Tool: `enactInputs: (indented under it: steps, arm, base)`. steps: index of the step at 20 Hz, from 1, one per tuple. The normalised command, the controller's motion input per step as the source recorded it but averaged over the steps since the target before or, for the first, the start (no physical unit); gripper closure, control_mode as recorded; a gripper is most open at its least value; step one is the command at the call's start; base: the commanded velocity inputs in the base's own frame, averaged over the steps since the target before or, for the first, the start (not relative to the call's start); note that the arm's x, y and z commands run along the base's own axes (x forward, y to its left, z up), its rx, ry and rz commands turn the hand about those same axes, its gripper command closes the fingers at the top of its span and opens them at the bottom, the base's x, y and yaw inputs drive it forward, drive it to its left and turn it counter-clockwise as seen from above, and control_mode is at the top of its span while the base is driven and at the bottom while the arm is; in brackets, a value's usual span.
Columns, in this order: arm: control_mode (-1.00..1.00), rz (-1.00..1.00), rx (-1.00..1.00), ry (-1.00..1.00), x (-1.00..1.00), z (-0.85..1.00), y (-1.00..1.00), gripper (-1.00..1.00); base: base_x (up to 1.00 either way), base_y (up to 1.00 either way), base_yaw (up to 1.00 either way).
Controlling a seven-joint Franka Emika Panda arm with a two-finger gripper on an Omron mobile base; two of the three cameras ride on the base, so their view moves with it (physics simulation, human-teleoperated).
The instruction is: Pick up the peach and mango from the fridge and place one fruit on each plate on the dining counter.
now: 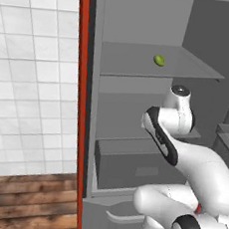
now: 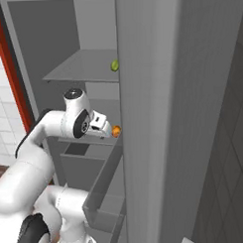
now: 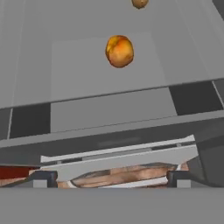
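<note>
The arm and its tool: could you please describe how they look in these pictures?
The arm is glossy white, built of rounded, bulbous segments with dark bands at the joints and a dark-rimmed round cap on one joint. No cables or lettering show. The tool has two small, dark, blocky fingertips in the hand view.

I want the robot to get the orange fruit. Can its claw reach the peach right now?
Probably yes. The claw is open and aimed at the peach, which sits on its fridge shelf with nothing between them.
</note>
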Motion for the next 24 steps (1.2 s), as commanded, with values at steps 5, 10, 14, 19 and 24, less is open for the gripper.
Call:
enactInputs:
  steps: [5,10,14,19,24]
  arm:
    - [-1.0,0.03,0.0,-0.05,0.61,-0.12,-0.39,-1.0]
    - [-1.0,0.01,0.0,-0.1,0.42,-0.26,-0.05,-1.0]
    - [-1.0,0.01,0.0,-0.04,0.44,-0.57,0.0,-1.0]
    - [-1.0,0.02,0.0,-0.09,0.49,-0.16,0.0,-1.0]
    - [-1.0,0.05,0.0,-0.01,0.41,0.03,-0.11,-1.0]
  base:
    - [0.0,0.0,0.0]
    - [0.0,0.0,0.0]
    - [0.0,0.0,0.0]
    - [0.0,0.0,0.0]
    - [0.0,0.0,0.0]
